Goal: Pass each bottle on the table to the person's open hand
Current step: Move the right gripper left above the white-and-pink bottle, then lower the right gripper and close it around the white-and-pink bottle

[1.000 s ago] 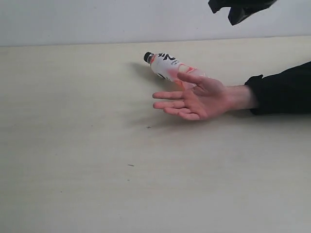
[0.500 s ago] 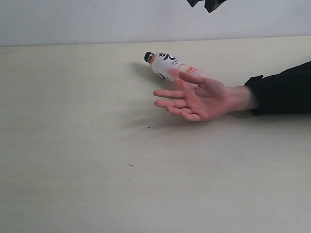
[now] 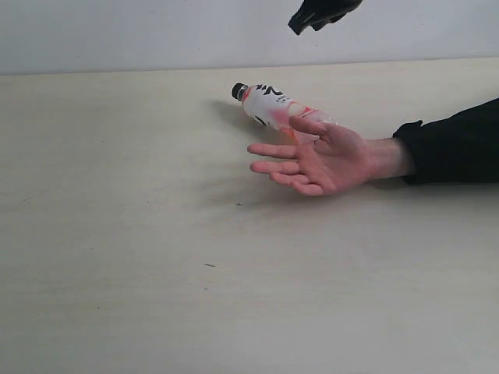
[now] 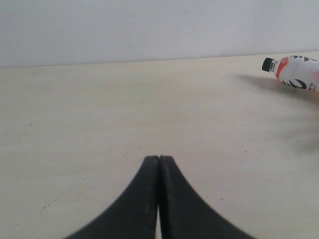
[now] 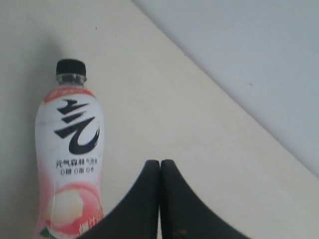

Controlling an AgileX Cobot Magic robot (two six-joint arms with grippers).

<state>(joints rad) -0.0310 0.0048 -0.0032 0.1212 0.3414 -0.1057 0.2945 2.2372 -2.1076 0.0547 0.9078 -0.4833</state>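
One bottle [image 3: 273, 107] lies on its side on the table [image 3: 125, 234], pink-and-white label, black cap pointing left. It also shows in the right wrist view as the bottle [image 5: 70, 159] and at the edge of the left wrist view as the bottle [image 4: 295, 72]. The person's open hand [image 3: 312, 160] rests palm up just in front of it, hiding its base. My right gripper [image 3: 316, 15] hangs shut above the bottle, its tips [image 5: 160, 162] empty. My left gripper [image 4: 159, 158] is shut over bare table, out of the exterior view. The other bottles are out of view.
A black sleeve [image 3: 456, 144] reaches in from the right edge. A pale wall [image 3: 156, 31] rises behind the table's far edge. A few dark specks [image 3: 238, 204] dot the tabletop.
My right gripper has moved left along the top of the exterior view, from the upper right to above the bottle. The hand and bottle have stayed put.
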